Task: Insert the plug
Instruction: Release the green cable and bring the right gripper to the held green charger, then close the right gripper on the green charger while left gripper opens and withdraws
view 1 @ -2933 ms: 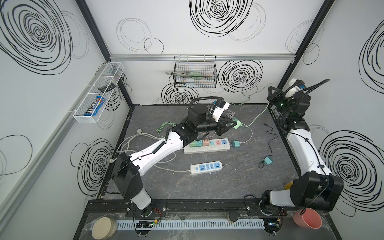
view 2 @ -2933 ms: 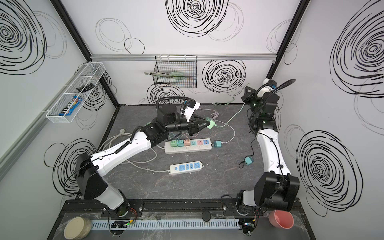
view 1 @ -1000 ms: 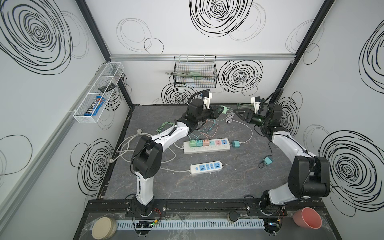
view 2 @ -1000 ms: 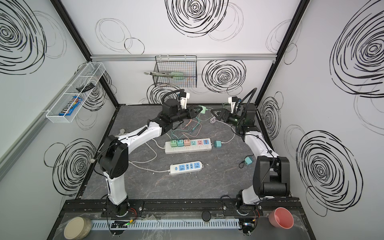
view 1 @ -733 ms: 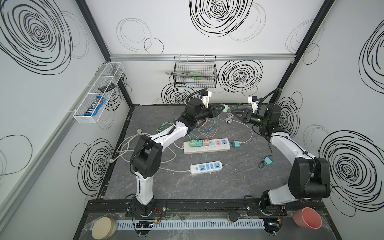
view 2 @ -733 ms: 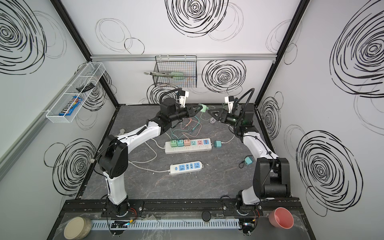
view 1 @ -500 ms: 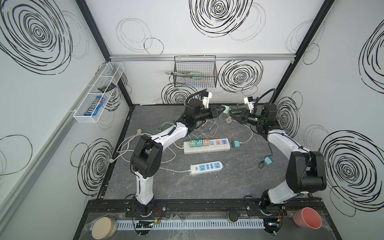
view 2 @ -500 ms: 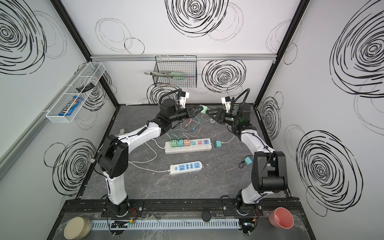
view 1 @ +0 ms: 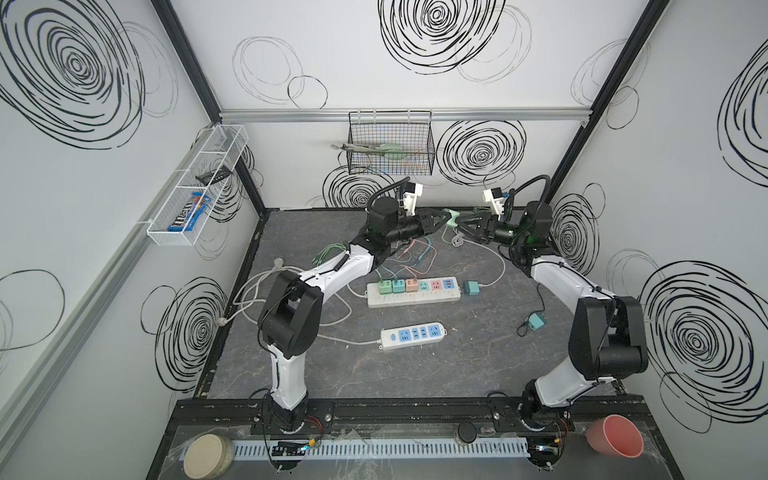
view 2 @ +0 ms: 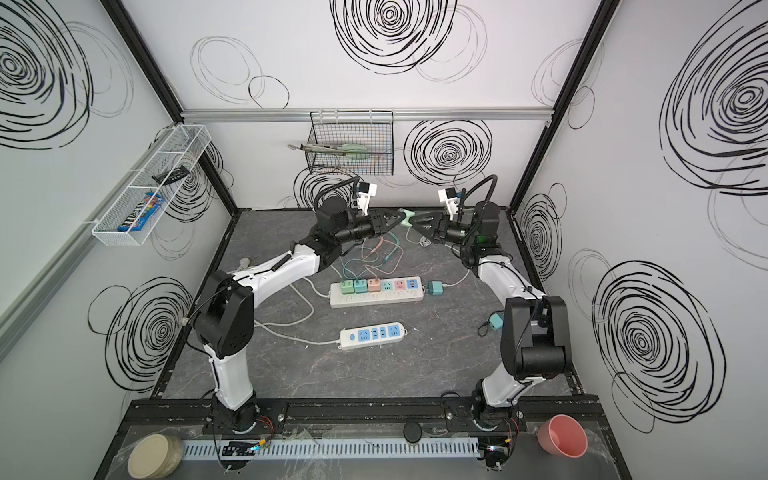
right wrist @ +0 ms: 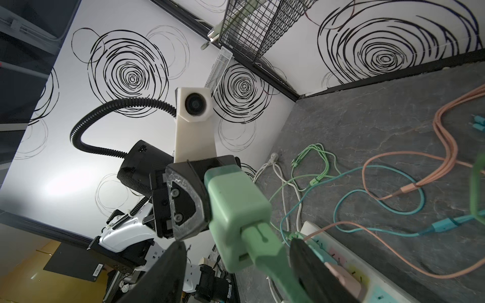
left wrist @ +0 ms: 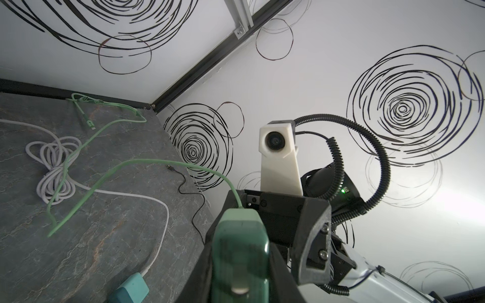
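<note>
A light green plug (view 1: 452, 216) (view 2: 408, 215) hangs in the air over the back of the table, a green cable running out of its end. My left gripper (view 1: 444, 217) (view 2: 400, 217) is shut on it; the left wrist view shows the plug (left wrist: 240, 249) squeezed between both dark fingers. From the opposite side my right gripper (view 1: 459, 220) (view 2: 415, 219) meets it tip to tip. In the right wrist view that gripper (right wrist: 237, 242) stands open, its fingers on either side of the plug (right wrist: 236, 210) and its cable, with gaps. The white power strip (view 1: 413, 293) lies below.
A second white strip (view 1: 411, 334) with blue sockets lies nearer the front. One teal adapter (view 1: 471, 287) sits at the first strip's right end, another (view 1: 536, 322) near the right arm. Loose cables (view 1: 409, 253) tangle behind the strips. A wire basket (view 1: 390, 145) hangs on the back wall.
My right gripper has reached leftward to the plug and its jaws have opened around it. The left gripper has moved the plug further toward the back and turned it.
</note>
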{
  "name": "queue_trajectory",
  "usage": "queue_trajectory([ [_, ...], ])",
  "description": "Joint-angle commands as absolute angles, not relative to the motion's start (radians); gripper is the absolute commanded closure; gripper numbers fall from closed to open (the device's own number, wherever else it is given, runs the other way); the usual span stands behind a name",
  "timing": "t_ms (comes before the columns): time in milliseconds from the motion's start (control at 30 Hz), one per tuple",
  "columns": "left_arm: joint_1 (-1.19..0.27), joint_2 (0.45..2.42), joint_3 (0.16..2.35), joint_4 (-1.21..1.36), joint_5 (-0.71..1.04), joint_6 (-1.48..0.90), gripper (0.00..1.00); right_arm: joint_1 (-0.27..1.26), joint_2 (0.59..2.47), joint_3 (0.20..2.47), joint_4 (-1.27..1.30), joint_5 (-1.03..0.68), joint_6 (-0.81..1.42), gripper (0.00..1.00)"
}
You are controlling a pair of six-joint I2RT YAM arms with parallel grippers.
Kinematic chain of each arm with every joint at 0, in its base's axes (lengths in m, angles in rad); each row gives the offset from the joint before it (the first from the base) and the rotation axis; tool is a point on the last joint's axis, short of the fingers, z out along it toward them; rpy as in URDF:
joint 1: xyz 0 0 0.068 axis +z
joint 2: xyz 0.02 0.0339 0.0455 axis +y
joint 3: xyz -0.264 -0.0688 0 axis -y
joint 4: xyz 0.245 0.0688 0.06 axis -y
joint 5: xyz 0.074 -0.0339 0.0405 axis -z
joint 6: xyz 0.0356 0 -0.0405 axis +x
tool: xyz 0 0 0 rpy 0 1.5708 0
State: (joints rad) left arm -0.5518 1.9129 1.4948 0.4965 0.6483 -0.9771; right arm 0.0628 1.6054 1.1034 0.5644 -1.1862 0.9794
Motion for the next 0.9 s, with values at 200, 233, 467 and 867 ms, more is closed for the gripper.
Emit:
queue_trajectory([
  [200,-0.548,1.878,1.471,0.656,0.706,-1.057,1.0,0.084,1.621,1.14,0.758,-1.205,1.125,0.47],
  [233,-0.548,1.878,1.469,0.661,0.708,-1.061,1.0,0.086,1.621,1.14,0.771,-1.199,1.135,0.48],
  [467,-0.549,1.888,1.46,0.69,0.719,-1.085,1.0,0.105,1.623,1.161,0.793,-1.2,1.145,0.65],
  [867,-0.509,1.838,1.404,0.633,0.692,-0.999,0.48,0.105,1.595,1.155,0.563,-1.13,0.881,1.0],
])
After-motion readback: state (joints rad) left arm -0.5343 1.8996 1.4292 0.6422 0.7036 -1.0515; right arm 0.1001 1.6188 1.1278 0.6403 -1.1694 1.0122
